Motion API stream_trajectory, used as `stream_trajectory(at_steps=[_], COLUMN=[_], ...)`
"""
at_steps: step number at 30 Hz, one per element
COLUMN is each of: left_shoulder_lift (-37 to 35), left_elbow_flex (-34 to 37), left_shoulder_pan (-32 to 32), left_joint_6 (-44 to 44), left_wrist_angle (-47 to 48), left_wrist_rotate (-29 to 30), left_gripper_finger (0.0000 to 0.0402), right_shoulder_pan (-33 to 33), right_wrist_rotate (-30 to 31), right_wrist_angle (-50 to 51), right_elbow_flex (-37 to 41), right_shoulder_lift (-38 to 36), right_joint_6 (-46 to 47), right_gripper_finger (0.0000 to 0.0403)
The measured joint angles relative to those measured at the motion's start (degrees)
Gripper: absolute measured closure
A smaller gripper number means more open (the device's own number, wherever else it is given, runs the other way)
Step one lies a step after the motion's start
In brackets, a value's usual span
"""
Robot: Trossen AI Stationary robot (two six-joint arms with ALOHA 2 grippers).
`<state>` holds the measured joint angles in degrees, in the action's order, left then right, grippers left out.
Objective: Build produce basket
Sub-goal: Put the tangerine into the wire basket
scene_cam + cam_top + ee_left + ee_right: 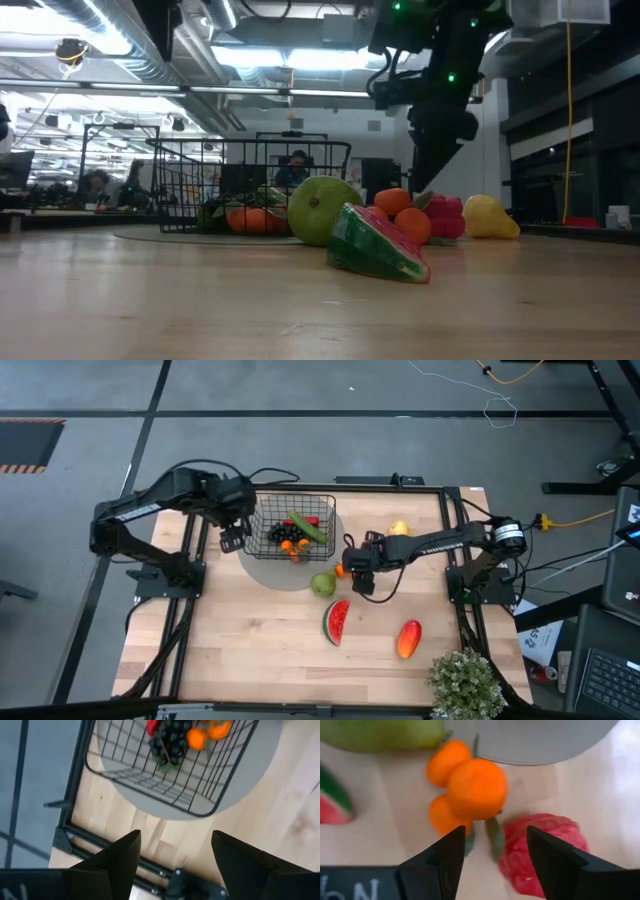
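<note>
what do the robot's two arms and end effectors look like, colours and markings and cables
Both arms are black and jointed, with white lettering along the forearm links. The right arm has a silver-white round joint near its base. Black cables loop off the left arm. The left end effector and right end effector each have two dark, wedge-shaped fingers; white lettering shows on the right one's body.

wooden table [250,650], grey mat [285,575], watermelon slice [336,622], mango [408,639]

A pale wooden table [260,650] stands on a grey floor [80,390] with loose cables. Behind it, the room has bright ceiling strip lights [300,58], exposed ducts, and people seated at distant desks
</note>
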<state>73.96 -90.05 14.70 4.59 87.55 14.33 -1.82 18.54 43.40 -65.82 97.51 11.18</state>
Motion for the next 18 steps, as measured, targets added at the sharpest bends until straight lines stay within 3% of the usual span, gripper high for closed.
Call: stream_trajectory(at_steps=[18], left_shoulder_lift=[-4.64], left_elbow_flex=[-0.01], left_shoulder_pan=[-3.87], left_joint_6=[1.36], left_wrist_angle=[-3.24], left_wrist_rotate=[1.61], left_gripper_finger=[0.016], right_shoulder_pan=[4.74], right_wrist_rotate=[-4.36], right_wrist_angle=[-1.05], right_elbow_flex=[0.63], right_shoulder_lift=[3.37], right_joint_6=[-4.33], right_gripper_finger=[0.0191])
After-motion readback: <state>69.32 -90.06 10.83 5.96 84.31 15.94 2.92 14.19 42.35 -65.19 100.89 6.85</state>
